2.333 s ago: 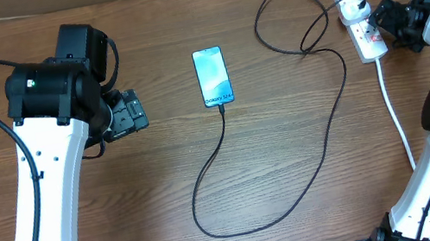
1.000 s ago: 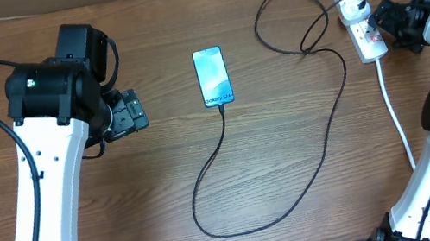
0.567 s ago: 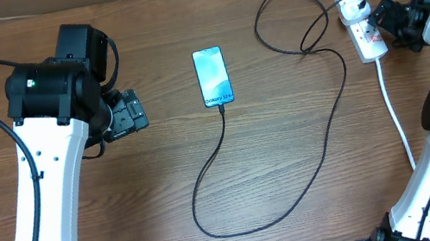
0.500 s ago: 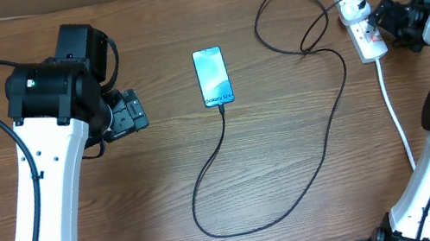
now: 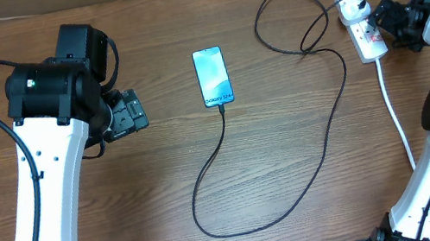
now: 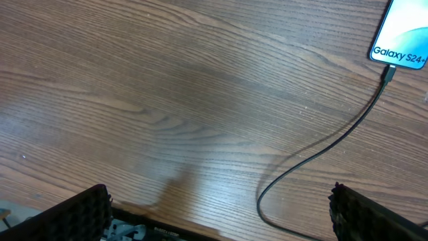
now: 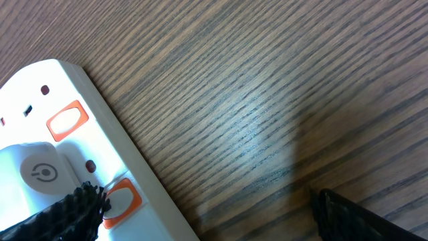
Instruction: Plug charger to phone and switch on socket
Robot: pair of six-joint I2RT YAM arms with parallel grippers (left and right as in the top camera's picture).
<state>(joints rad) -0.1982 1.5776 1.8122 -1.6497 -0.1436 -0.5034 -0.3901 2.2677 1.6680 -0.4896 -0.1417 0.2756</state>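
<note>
Nothing budged in the last couple seconds: my left gripper idled mid-left, jaws wide apart, and the glossy phone at upper centre already had the thin black charger in its bottom edge. Upper right, the right gripper had jaws apart, one ribbed fingertip by the red switch on the smooth white socket, so I figured only the flick remained.

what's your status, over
Left gripper open over wooden table; right gripper open at white power strip. Thin black charger cable meets black-edged blue-screen phone's port. Switch state unclear; nothing blocking.
</note>
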